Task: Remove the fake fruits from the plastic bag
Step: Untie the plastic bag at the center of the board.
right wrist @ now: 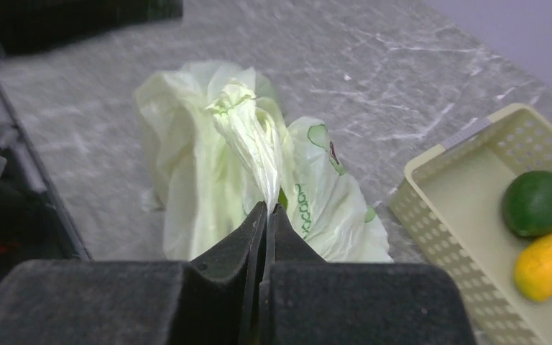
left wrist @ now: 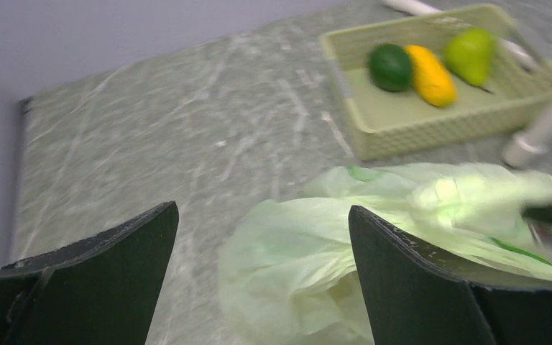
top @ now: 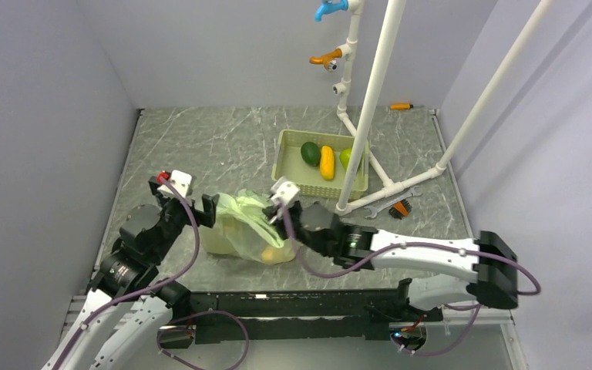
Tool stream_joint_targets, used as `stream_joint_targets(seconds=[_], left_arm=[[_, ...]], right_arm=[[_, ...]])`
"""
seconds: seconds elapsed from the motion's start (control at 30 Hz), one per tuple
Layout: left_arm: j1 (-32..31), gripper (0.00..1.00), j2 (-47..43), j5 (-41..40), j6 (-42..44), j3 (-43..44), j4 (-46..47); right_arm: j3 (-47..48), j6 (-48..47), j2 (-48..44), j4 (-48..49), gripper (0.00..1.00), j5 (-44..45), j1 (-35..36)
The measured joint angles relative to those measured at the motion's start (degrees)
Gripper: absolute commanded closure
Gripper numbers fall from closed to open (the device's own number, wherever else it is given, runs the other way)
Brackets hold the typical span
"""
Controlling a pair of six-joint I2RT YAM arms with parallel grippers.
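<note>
The pale-green plastic bag (top: 247, 227) lies crumpled on the table between my arms; a yellowish fruit (top: 277, 253) shows through its near right corner. My right gripper (top: 280, 210) is shut on a twisted strip of the bag (right wrist: 248, 136), pinched between its jaws (right wrist: 267, 210). My left gripper (top: 210, 210) is open at the bag's left side; in the left wrist view the bag (left wrist: 316, 251) sits between and beyond the spread fingers (left wrist: 410, 280). In the beige tray (top: 287, 171) lie a dark green oval fruit (top: 310, 153), a yellow oblong fruit (top: 327, 162) and a bright green fruit (top: 346, 158).
A white pipe frame (top: 370, 108) stands just right of the tray, its foot (top: 342, 206) close to my right gripper. An orange-handled tool (top: 398, 207) lies beside the foot. Grey walls close in the table on the left, right and back.
</note>
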Motion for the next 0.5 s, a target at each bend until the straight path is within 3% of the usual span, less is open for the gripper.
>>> stream_joint_targets(seconds=[0.13, 0.27, 0.3, 0.5], left_arm=[[0.0, 0.07, 0.1, 15.0, 2.3, -1.4, 2.0], [-0.8, 0.10, 2.1, 26.6, 4.0, -1.5, 3.7], [-1.3, 0.03, 3.2, 29.2, 4.8, -1.5, 4.0], [-6.2, 0.01, 5.4, 34.6, 8.7, -5.7, 7.2]], right_arm=[[-7.0, 10.9, -9.3, 4.6, 1.00, -9.7, -8.7], [-13.0, 21.0, -11.3, 10.7, 1.00, -19.2, -17.0], [-13.6, 23.0, -10.7, 11.1, 1.00, -21.0, -17.7], [-14.4, 29.9, -8.8, 13.0, 1.00, -27.9, -18.6]])
